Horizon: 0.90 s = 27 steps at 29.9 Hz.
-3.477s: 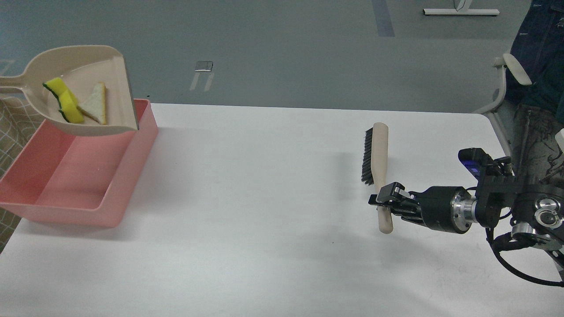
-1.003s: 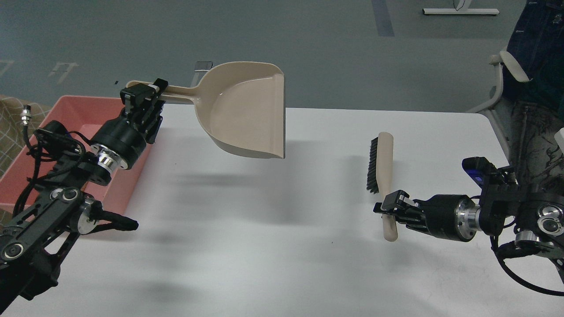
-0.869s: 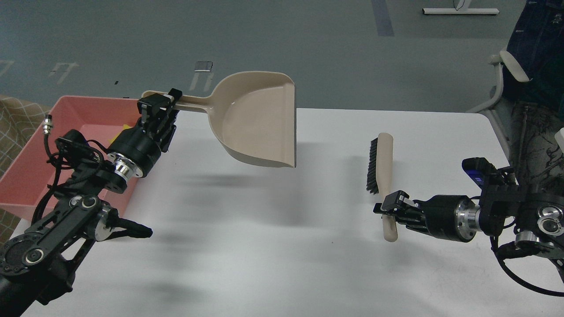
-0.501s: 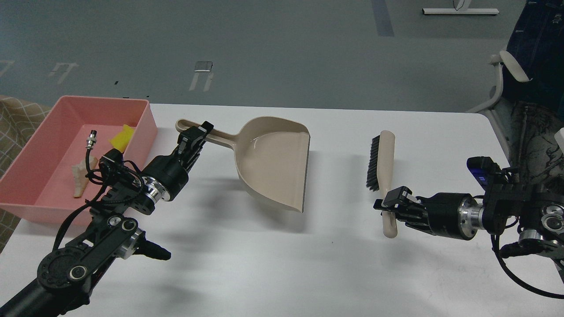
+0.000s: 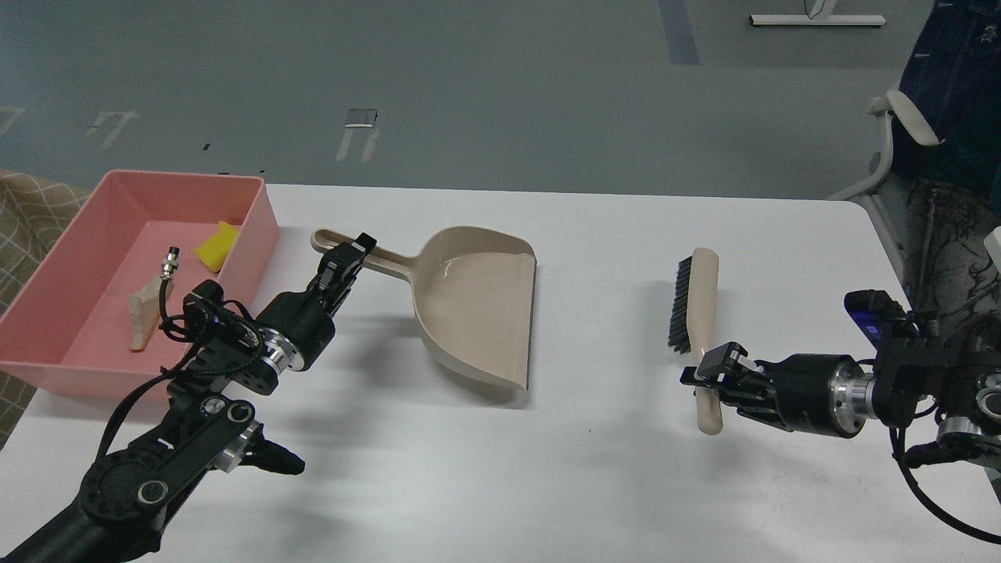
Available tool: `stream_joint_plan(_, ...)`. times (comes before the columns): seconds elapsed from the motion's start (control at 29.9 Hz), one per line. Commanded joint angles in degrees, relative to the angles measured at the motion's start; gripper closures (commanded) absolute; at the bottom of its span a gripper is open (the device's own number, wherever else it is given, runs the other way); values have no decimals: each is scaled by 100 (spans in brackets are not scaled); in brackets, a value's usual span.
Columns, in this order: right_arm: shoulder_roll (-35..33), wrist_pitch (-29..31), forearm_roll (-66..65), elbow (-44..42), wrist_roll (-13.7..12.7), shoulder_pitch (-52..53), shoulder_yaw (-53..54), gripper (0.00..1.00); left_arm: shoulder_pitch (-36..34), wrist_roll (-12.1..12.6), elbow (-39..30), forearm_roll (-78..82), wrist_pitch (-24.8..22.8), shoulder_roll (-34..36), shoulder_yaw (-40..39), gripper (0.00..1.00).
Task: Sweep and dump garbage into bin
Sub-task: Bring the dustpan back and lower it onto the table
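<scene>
Left end effector is clamped on the dustpan handle, pan low over the tabletop, maybe touching, can't tell. Right end effector grips the brush handle, bristles facing left. Garbage sits in the bin: sponge near the far-right corner, bread slice toward the front, partly behind my cable. Dump looks done imo. Step now: park the tools. Set the pan flat w/ no tilt, release only once it's supported; same for the brush, well apart from the pan.
</scene>
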Motion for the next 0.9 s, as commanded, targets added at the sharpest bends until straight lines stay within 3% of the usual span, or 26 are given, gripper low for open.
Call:
stream_joint_plan(0.0, 2, 1, -2, 0, -2, -1, -5, 98, 1, -6, 91, 0, 46, -43, 30, 100)
stream_joint_plan(0.2, -7, 1, -2, -53, -11, -19, -5, 88, 1, -6, 144, 0, 46, -52, 30, 100)
stream_joint_plan(0.27, 2, 1, -2, -106, -11, -27, -5, 87, 1, 3, 170, 0, 55, -52, 30, 81)
stream_joint_plan(0.33, 2, 1, -2, -106, -11, -36, -5, 87, 1, 3, 214, 0, 55, -43, 30, 46)
stream_joint_plan(0.4, 2, 1, -2, -106, -11, -36, -5, 87, 1, 3, 215, -9, 55, -52, 30, 25)
stream_joint_plan(0.43, 11, 1, -2, -114, -11, -54, -5, 87, 1, 3, 206, 0, 55, -43, 30, 7)
stream_joint_plan(0.47, 2, 1, -2, -115, -11, -89, -5, 87, 10, 3, 214, 0, 55, -35, 30, 1)
stream_joint_plan(0.7, 11, 1, -2, -106, -20, -107, -5, 85, 27, 3, 197, -26, 46, -26, 293, 1)
stream_joint_plan(0.87, 11, 1, -28, -123, -20, -107, -5, 66, 159, -15, 100, -35, -68, 45, 302, 1)
